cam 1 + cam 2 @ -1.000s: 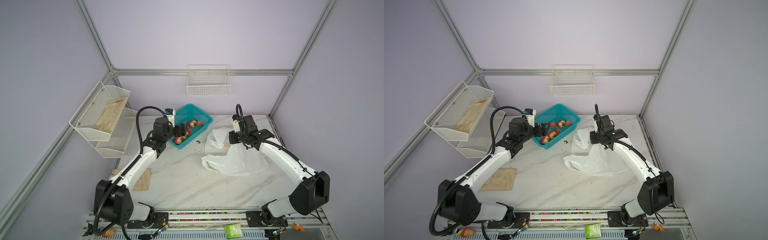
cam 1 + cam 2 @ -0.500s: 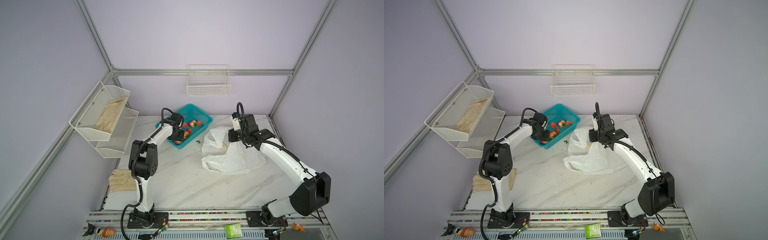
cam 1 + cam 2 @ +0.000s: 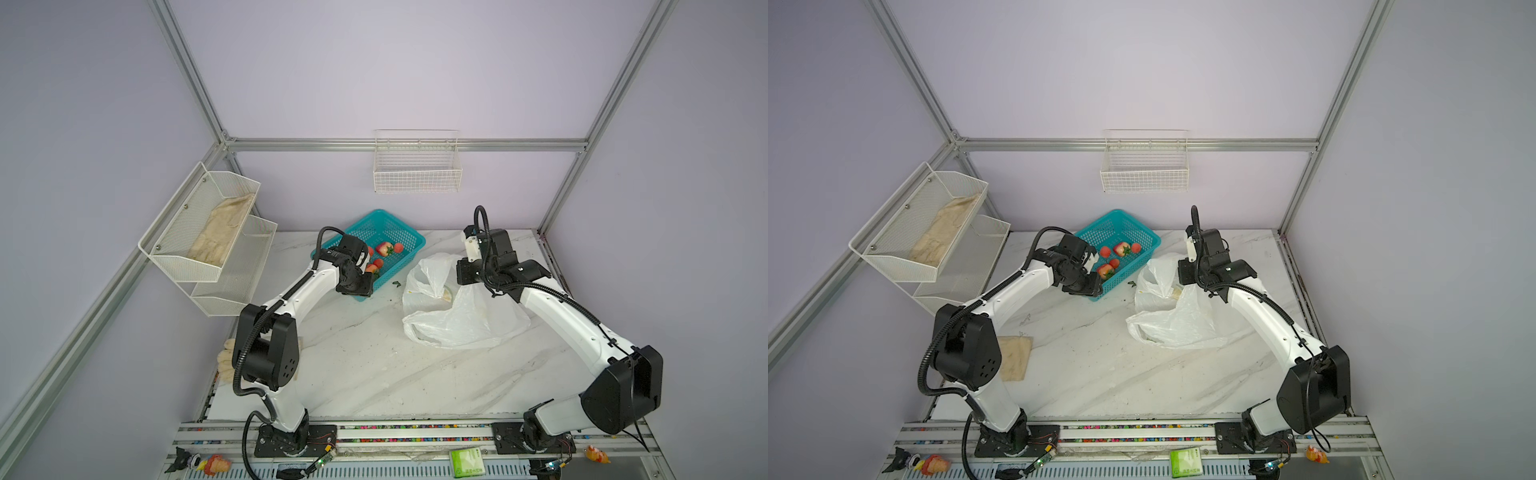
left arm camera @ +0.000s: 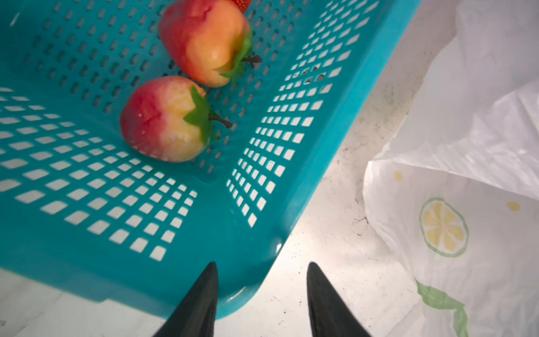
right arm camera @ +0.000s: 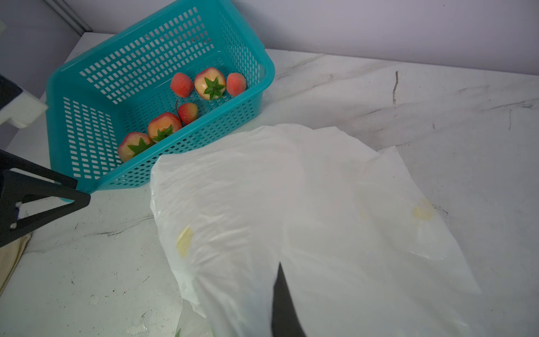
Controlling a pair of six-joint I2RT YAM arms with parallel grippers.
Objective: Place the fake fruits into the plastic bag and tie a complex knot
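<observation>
Several red-pink fake fruits (image 3: 384,248) (image 3: 1121,248) (image 5: 210,83) lie in a teal perforated basket (image 3: 386,228) (image 3: 1113,224) (image 5: 163,38). In the left wrist view two of them (image 4: 166,119) rest near the basket's corner (image 4: 248,262). My left gripper (image 4: 262,268) (image 3: 360,289) (image 3: 1094,289) hovers over that near corner, open, with nothing between its fingers. The white plastic bag (image 3: 461,320) (image 3: 1179,324) (image 4: 466,233) (image 5: 320,204) lies to the right of the basket. My right gripper (image 5: 280,277) (image 3: 465,276) (image 3: 1183,278) is shut on its upper edge, holding it up.
White wire shelves holding beige gloves (image 3: 220,232) hang on the left wall. A wire basket (image 3: 417,166) hangs on the back wall. Another beige glove (image 3: 1013,357) lies on the table by the left arm's base. A green leaf scrap (image 3: 397,284) sits between basket and bag.
The left arm has changed posture, its elbow folding back toward its base, while its gripper stays at the basket's near side with narrower jaws. The right arm holds the bag as before.
</observation>
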